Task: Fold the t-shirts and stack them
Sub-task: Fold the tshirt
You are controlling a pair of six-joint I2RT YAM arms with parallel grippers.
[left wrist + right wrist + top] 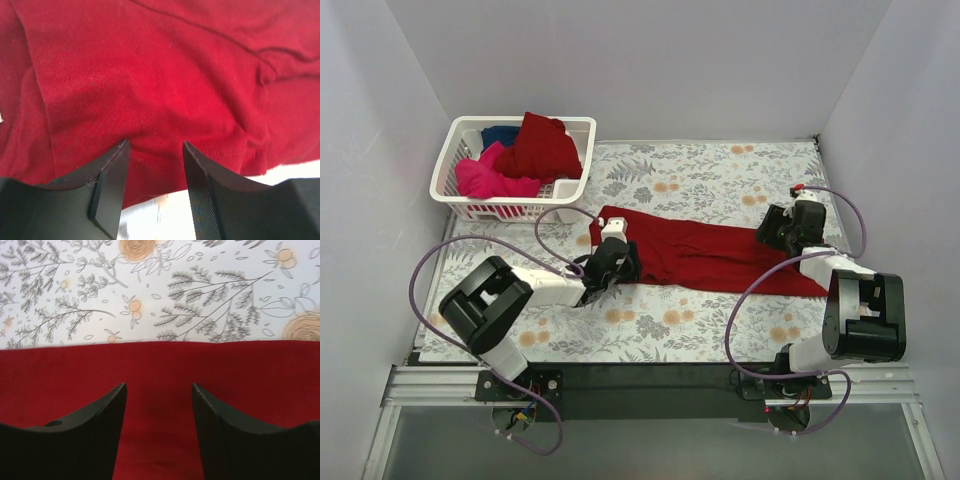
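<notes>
A dark red t-shirt (710,250) lies in a long band across the floral table, left to right. My left gripper (620,268) sits at the near edge of its left end. In the left wrist view the left gripper (154,145) is open over the hem of the red cloth (165,75), with nothing between the fingers. My right gripper (775,237) hovers over the shirt's right end. The right wrist view shows the right gripper (158,387) open above smooth red cloth (160,360), whose far edge lies straight.
A white lattice basket (470,210) stands at the back left, holding another dark red shirt (540,145), a hot pink one (490,175) and a dark blue one (500,133). White walls close the table on three sides. Purple cables loop beside both arms.
</notes>
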